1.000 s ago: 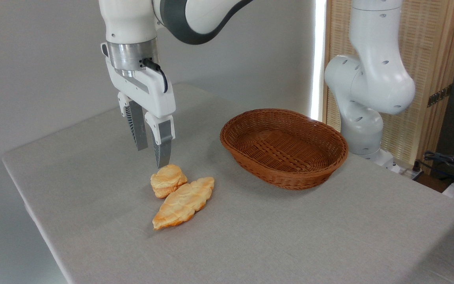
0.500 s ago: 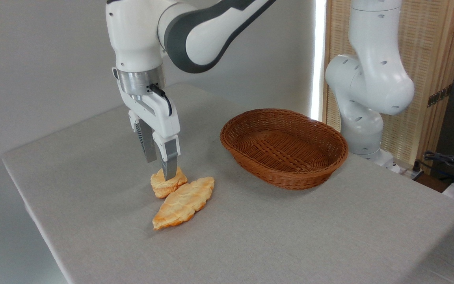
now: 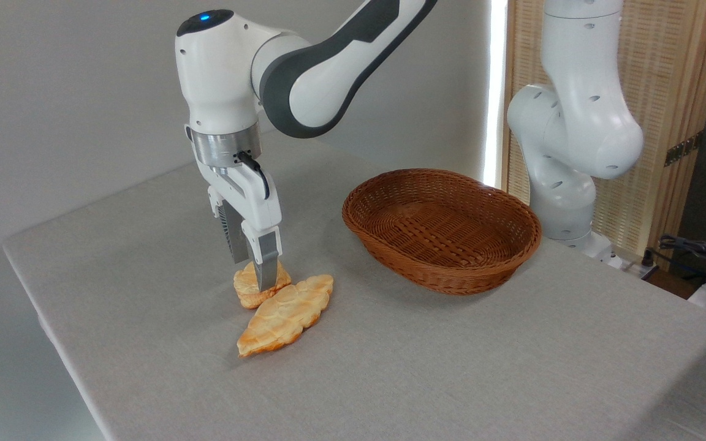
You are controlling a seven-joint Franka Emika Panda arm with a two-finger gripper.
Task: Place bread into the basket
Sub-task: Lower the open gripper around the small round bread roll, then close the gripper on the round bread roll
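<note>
Basket empty, bread outside

The flat pastry is lying against the bread's right front side, crowding the tool there. Bare desk is lying open to the left, and between bread and basket. The arm's base is standing to the right of the basket.
</note>
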